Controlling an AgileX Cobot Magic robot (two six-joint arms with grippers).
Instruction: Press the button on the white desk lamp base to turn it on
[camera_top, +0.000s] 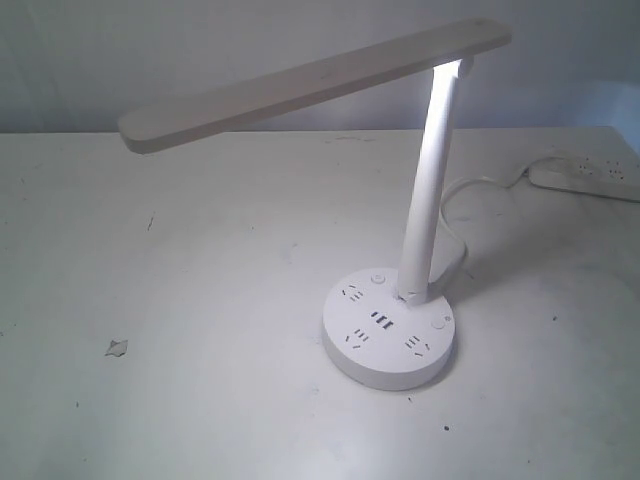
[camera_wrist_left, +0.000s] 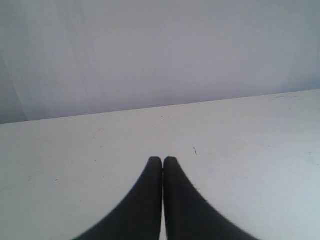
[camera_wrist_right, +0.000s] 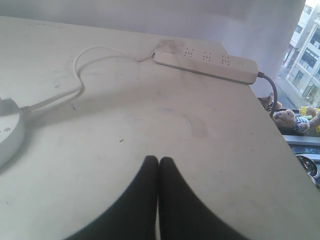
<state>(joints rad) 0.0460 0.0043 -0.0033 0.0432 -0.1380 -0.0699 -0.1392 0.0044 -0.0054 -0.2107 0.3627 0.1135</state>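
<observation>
The white desk lamp (camera_top: 430, 180) stands right of the table's middle, its flat bar head (camera_top: 310, 85) reaching left and its pole brightly lit from above. Its round lamp base (camera_top: 390, 330) carries socket holes, USB slots and two small buttons (camera_top: 377, 280) (camera_top: 439, 321). An edge of the base (camera_wrist_right: 9, 132) shows in the right wrist view. My left gripper (camera_wrist_left: 162, 160) is shut with nothing in it over bare table. My right gripper (camera_wrist_right: 159, 160) is shut too, apart from the base. Neither gripper appears in the exterior view.
A white power strip (camera_top: 585, 178) (camera_wrist_right: 205, 62) lies at the far right of the table, joined to the base by a looping white cord (camera_wrist_right: 75, 75). The table edge (camera_wrist_right: 280, 145) drops off beside it. A small scrap (camera_top: 117, 348) lies front left.
</observation>
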